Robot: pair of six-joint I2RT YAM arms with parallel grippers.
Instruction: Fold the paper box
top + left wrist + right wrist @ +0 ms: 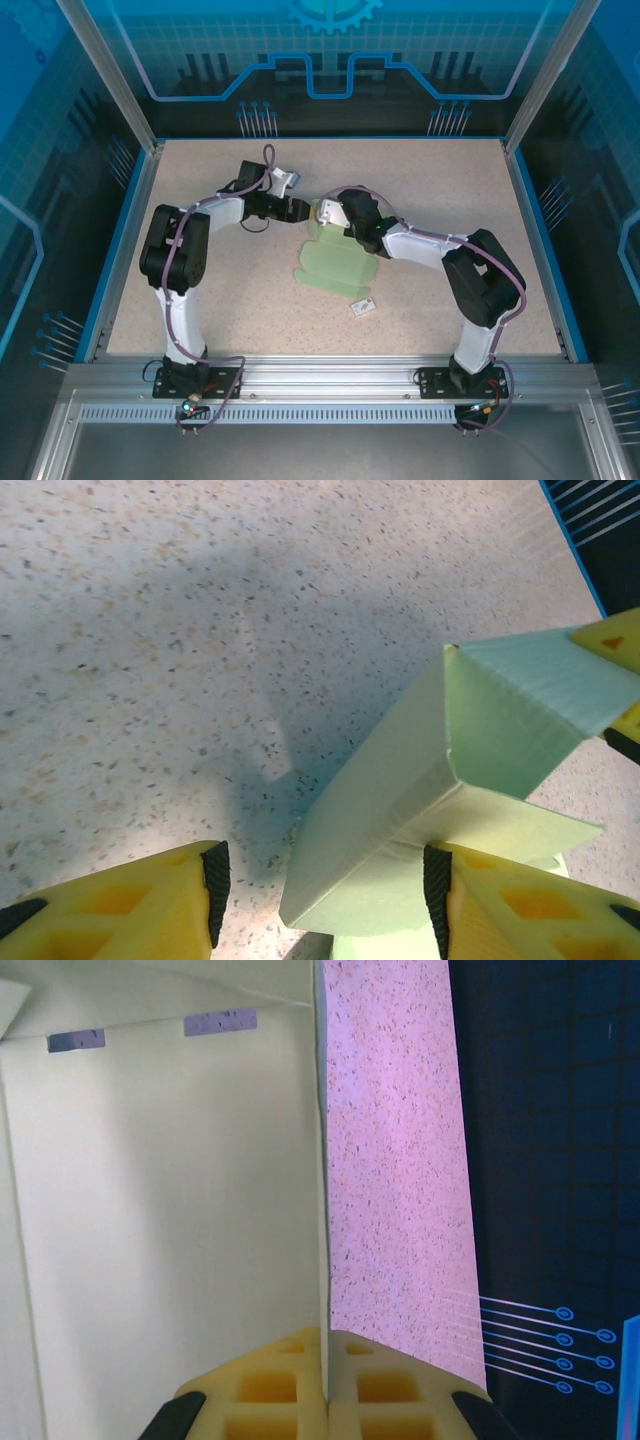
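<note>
- Right gripper (325, 1342) has its yellow fingers pressed together on a thin upright edge of the paper box (170, 1210). The card runs straight up from between them.
- Left gripper (325, 885) stands with its jaws apart on either side of a raised, folded part of the box. The black pad (437, 885) on the right of the left wrist view lies against the card. The other pad is clear of it, with bare table showing in the gap.
- At the top right of the same view, a yellow fingertip (608, 645) of the right gripper pinches the far upper corner of the raised panel.
- From above, the paper box (335, 262) is pale mint-green and sits mid-table, a little right of centre.
- Most of the box lies flat, with its rounded flaps toward the near side. Its far end is lifted where the two grippers meet, facing each other close together.
- In the right wrist view the card's inner face looks pale cream, with two small bluish slots (220, 1023) near the top.
- A small white tag (362, 308) lies on the table near the box's near-right edge, apart from it.
- The table (220, 300) is speckled beige with a blue border.
- Both arm bases are bolted to an aluminium rail (320, 378) along the table's near edge.
</note>
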